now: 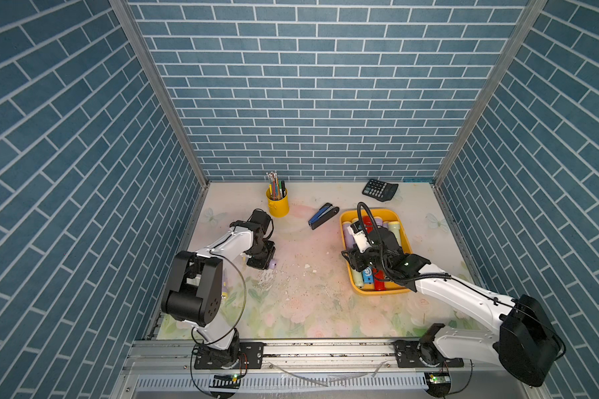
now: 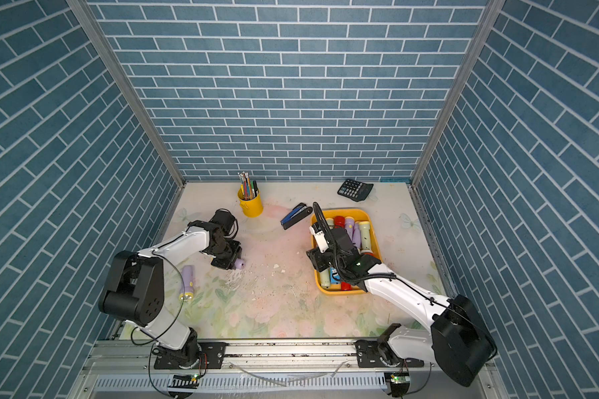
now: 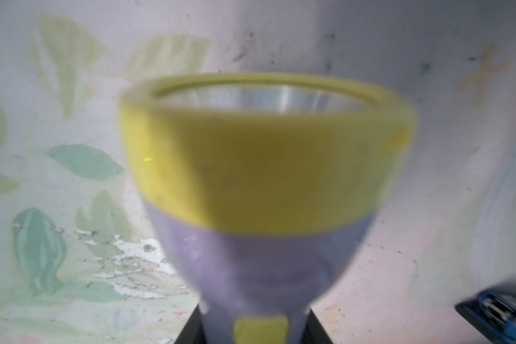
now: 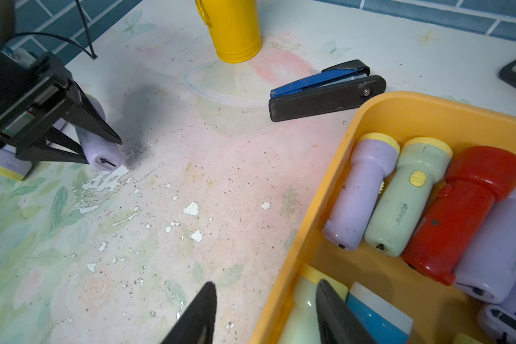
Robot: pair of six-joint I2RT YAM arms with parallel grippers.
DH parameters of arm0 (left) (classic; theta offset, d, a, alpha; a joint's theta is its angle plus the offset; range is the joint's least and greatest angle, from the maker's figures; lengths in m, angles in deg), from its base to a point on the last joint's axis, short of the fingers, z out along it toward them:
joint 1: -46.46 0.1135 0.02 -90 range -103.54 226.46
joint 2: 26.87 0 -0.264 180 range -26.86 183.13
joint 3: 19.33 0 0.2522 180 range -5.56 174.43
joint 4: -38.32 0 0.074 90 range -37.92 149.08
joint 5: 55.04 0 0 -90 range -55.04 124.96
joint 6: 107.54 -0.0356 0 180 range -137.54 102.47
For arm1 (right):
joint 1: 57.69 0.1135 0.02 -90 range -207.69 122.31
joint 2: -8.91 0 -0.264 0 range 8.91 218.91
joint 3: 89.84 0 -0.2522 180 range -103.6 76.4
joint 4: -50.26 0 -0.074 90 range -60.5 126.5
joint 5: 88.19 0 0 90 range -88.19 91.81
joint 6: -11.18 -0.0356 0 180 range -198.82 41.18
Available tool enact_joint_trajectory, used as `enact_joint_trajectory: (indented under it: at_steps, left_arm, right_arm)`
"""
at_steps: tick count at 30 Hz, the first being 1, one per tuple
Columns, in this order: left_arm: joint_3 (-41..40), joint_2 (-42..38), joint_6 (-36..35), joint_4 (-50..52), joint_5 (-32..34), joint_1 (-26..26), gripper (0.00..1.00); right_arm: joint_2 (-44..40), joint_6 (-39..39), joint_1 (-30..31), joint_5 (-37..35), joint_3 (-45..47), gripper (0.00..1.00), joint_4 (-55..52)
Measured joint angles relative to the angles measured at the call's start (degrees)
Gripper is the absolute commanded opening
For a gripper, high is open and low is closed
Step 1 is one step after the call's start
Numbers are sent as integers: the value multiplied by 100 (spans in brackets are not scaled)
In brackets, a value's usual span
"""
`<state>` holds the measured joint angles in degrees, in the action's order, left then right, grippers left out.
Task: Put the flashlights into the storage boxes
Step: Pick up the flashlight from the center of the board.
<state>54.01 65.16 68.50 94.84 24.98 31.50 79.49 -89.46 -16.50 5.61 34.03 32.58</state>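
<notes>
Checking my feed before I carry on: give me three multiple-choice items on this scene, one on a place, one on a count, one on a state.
1. Where is the stapler?
A. on the table between the pen cup and the yellow tray
B. inside the yellow tray
C. in the pen cup

2. How many flashlights lie outside the yellow tray?
A. none
B. two
C. five

3. What is the left pincer doing?
A. standing open over bare table
B. gripping the stapler
C. closed around a lilac flashlight

Key:
1 A: in both top views the stapler lies on the mat between those two.
2 B: one is in the left pincer, and a loose lilac flashlight lies beside the left arm.
3 C: the right wrist view shows its fingers on both sides of the body.
</notes>
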Motion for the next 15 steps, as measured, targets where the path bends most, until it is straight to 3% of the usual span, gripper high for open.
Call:
enact_joint_trajectory:
  at_steps: [8, 15]
  left_arm:
    - [446, -136, -531, 42, 48, -623, 17]
    - [1421, 348, -1246, 35, 210, -1543, 17]
  right_arm:
    - [-72, -129, -684, 461, -11, 55, -179]
    - [-195, -289, -1648, 837, -63, 57, -767]
